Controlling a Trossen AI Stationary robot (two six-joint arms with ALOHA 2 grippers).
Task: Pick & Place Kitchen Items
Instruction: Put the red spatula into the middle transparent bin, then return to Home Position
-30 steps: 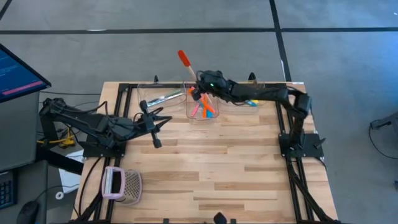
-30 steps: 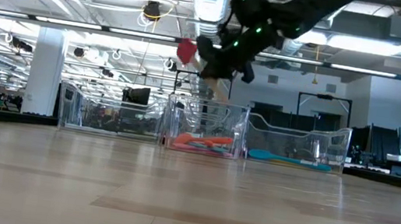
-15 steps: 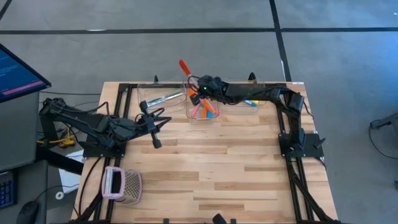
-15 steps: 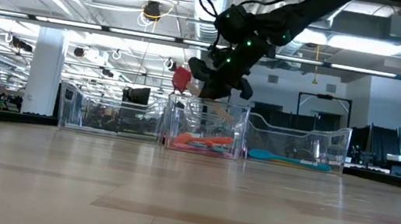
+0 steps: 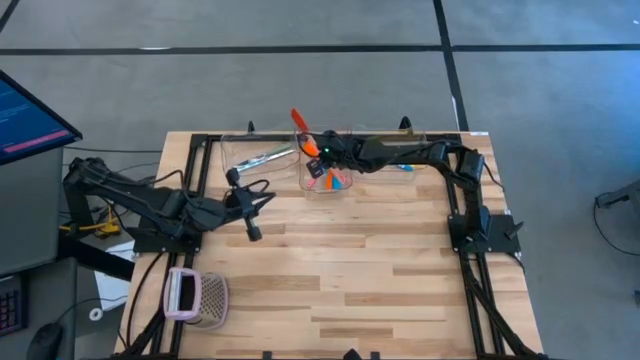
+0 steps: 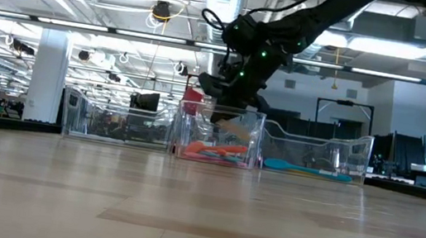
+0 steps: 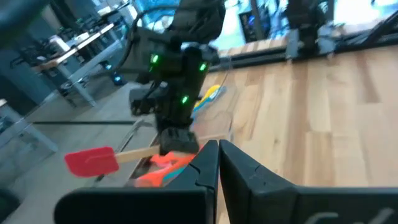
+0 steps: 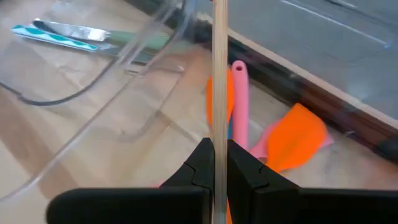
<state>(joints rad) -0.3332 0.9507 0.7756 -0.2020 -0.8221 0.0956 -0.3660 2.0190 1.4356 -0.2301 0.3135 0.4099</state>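
Starting at the left edge, a monitor [image 5: 30, 115] stands beside the counter [image 5: 330, 270], and a pink-and-white mesh basket [image 5: 197, 297] lies on the counter's near left part. The left gripper [image 5: 250, 205] hangs over the wood well short of the bins, its fingers [image 7: 208, 168] pressed together with nothing between them. Beyond it, along the far edge, the left clear bin [image 5: 262, 155] holds silvery cutlery [image 5: 262, 157]. Next comes the middle clear bin [image 5: 326, 170], where orange and pink plastic spoons [image 8: 292, 140] lie on the floor of the bin — the low view shows them as a flat orange-pink layer [image 6: 213, 151]. The right gripper [image 5: 322, 155] is over this bin, fingers [image 8: 199, 165] clamped on the wooden handle of the red-headed spatula [image 5: 301, 124]. The spatula is tilted: its red head [image 6: 192, 99] sticks out past the bin's left wall, about level with the rim, while the handle runs back through the fingers — its other end is hidden. Farthest right, the third clear bin [image 6: 317, 150] holds teal-handled cutlery [image 6: 306, 170], lying flat.
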